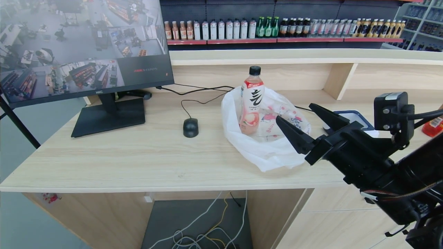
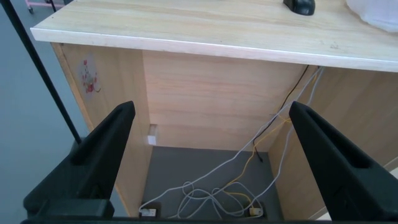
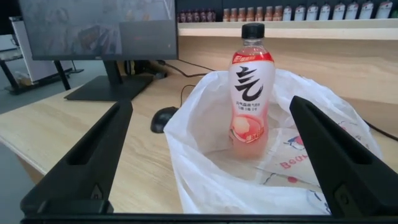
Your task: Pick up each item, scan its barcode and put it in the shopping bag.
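From the head, you see the pink bottle (image 1: 251, 100) standing up inside the white shopping bag (image 1: 263, 152) on the wooden counter (image 1: 138, 155). Your right claw (image 1: 293, 111) is spread wide and holds nothing, just beside the bag.

At the left wrist, your left claw (image 2: 211, 106) is spread wide too, low by the counter's edge, facing cables (image 2: 217, 186).

At the right wrist, the bottle (image 3: 251, 93) stands in the bag (image 3: 199, 124), ahead of the spread claw.
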{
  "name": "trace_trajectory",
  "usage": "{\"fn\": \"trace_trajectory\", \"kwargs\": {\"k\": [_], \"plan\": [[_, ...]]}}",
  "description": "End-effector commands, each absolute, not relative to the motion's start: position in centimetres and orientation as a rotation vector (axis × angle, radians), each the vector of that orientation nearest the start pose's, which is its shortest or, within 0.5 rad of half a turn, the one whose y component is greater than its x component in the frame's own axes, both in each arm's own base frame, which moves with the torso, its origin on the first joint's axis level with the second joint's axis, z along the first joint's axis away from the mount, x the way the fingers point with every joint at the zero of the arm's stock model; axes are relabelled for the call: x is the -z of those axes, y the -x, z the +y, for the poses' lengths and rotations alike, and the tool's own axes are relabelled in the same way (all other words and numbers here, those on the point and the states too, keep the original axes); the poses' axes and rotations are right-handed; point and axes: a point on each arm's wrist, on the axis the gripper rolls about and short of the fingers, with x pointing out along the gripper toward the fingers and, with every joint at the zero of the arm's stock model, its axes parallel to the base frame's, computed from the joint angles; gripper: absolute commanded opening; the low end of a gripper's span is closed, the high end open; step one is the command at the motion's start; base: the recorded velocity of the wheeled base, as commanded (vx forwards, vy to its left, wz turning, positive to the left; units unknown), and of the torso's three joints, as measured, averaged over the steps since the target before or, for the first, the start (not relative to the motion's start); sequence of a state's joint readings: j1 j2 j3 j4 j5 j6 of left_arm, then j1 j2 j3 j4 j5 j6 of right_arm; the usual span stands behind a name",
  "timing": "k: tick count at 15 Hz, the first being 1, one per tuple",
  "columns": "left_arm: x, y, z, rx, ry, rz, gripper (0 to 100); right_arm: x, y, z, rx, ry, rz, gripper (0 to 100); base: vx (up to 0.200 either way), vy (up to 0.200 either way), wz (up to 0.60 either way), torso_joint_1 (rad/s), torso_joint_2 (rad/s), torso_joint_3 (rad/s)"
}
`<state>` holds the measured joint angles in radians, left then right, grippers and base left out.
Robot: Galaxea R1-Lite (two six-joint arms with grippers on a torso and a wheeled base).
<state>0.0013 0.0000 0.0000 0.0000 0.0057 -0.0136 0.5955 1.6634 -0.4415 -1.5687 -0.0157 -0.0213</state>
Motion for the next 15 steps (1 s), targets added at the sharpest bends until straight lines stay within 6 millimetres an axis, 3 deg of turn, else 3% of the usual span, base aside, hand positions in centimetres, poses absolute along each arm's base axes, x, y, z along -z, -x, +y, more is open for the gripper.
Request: {"fn": "trace_trajectory", "kwargs": {"k": [1, 4, 15], "plan": [[-7.55, 2.28, 0.01, -0.008, 0.014, 0.0, 100, -19.23, -21.11, 14.3, -0.572, -0.082, -0.331, 100, 0.0, 0.0, 0.0, 0.0, 0.0, 0.0], [-7.55, 2.28, 0.01, -0.008, 0.012, 0.0, 100, -19.01, -21.17, 14.29, -0.571, -0.079, -0.322, 100, 0.0, 0.0, 0.0, 0.0, 0.0, 0.0], [-7.55, 2.28, 0.01, -0.008, 0.014, 0.0, 100, -19.36, -22.02, 14.87, -0.57, -0.083, -0.342, 100, 0.0, -0.2, 0.0, 0.003, 0.0, 0.002]]}}
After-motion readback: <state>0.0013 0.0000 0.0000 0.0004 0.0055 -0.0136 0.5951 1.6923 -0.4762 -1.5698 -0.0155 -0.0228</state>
